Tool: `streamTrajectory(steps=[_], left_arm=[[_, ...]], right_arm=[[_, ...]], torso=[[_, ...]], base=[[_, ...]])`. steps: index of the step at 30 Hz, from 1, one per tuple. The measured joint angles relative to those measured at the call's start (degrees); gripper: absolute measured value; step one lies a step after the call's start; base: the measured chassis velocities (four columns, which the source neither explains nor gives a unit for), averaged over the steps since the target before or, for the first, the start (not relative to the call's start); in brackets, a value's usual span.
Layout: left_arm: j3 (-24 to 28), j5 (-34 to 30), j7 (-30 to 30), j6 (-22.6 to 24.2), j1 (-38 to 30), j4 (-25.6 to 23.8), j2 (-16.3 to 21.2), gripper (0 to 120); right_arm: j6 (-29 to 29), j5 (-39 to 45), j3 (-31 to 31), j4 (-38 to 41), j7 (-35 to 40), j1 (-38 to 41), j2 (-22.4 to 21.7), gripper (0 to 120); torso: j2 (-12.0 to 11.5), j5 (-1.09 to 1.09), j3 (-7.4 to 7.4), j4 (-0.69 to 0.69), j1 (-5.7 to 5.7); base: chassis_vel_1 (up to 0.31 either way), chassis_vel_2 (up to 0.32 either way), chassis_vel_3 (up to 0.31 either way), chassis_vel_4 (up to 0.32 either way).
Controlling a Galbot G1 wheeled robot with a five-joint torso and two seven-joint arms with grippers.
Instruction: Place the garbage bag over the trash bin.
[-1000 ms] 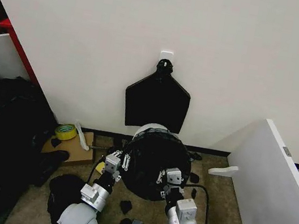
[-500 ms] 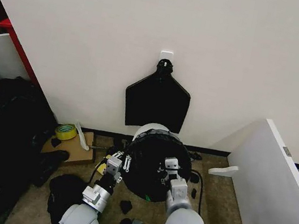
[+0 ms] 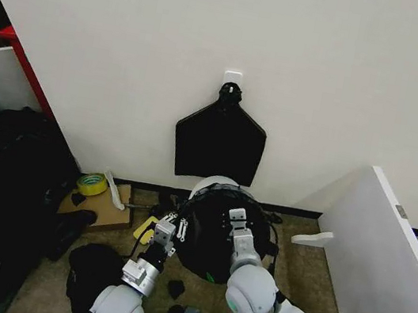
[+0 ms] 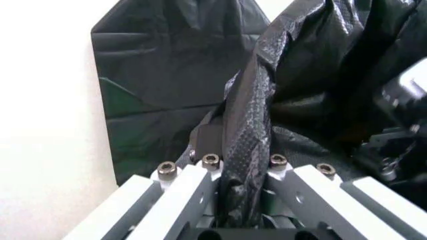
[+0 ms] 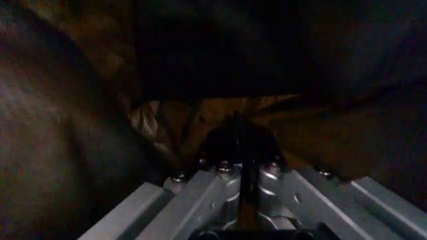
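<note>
Standing at lower centre of the head view, the trash bin (image 3: 215,183) shows a sliver of white rim behind the garbage bag (image 3: 212,233) draped over it. At the bag's left edge, the left claw (image 3: 170,222) pinches a twisted fold of plastic between its fingers (image 4: 193,185). Reaching down inside the bag, the right claw (image 3: 235,219) is pressed together with nothing in it.

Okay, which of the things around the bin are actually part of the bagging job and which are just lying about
Part of the job:
- garbage bag, draped on the bin
- trash bin, white rim showing at the back
- left hand, shut on the bag's edge
- right hand, shut and empty inside the bag

Just lying about:
- yellow tape roll
- fan-shaped black sheet on the wall
- black scraps on the floor
- white board
</note>
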Motion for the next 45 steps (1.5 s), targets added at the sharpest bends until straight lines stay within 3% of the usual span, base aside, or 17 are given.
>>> streamTrajectory(steps=[5,11,14,18,26,34,38,42,45], left_arm=[[-0.1,-0.84,-0.09,0.7,0.1,-0.39,0.09,2],[-0.37,-0.92,-0.13,0.86,-0.09,0.01,0.19,2],[-0.31,-0.85,-0.1,0.86,-0.01,0.03,0.23,2],[-0.19,-0.72,-0.02,0.86,0.3,-0.8,0.23,2],[-0.29,-0.66,0.06,0.82,1.07,-2.25,0.66,2],[-0.39,-0.59,0.17,0.65,1.53,-3.01,1.37,2],[-0.4,-0.57,0.24,0.47,1.62,-3.05,1.47,2],[-0.47,-0.62,0.25,0.39,1.4,-2.83,1.65,2],[-0.51,-0.69,0.24,0.37,1.14,-2.3,1.84,2]], right_arm=[[3.7,-7.33,0.38,-1.37,-2.35,-0.97,-0.07,0],[5.5,-1.26,-0.71,4.91,-3.69,-3.4,-1.04,0],[2.36,8.48,-1.56,8.73,-3.02,-3.93,-1.39,0],[-4.56,15.37,-2.21,8.19,-1.12,-2.17,-1.12,0],[-7.0,13.42,-3.7,2.0,-0.78,0.87,0.72,0],[-5.86,5.7,-3.96,-2.63,-1.57,3.27,1.58,0],[-1.55,1.33,-3.87,-5.08,-2.82,3.58,1.37,0],[1.12,4.79,-3.97,-3.0,-3.44,2.9,0.85,0],[0.64,13.71,-4.67,1.6,-1.83,2.61,0.39,0]], torso=[[0.0,0.0,0.0,0.0,0.0],[0.0,-0.01,0.0,0.0,0.0],[0.0,0.0,0.0,0.0,0.0],[0.0,-0.01,0.0,0.0,0.0],[0.0,0.0,0.0,0.0,0.0],[0.0,0.0,0.0,0.0,0.0],[0.0,0.0,0.0,0.0,0.0],[0.0,0.0,0.0,-0.01,0.0],[0.0,0.0,0.0,0.0,0.0]], base=[[0.0,0.0,0.0,0.0],[0.0,0.0,0.0,0.0],[0.0,0.0,0.0,0.0],[0.0,0.0,0.0,0.0],[0.0,0.0,0.0,0.0],[0.0,0.0,0.0,0.0],[0.0,0.0,0.0,0.0],[0.0,0.0,0.0,0.0],[0.0,0.0,0.0,0.0]])
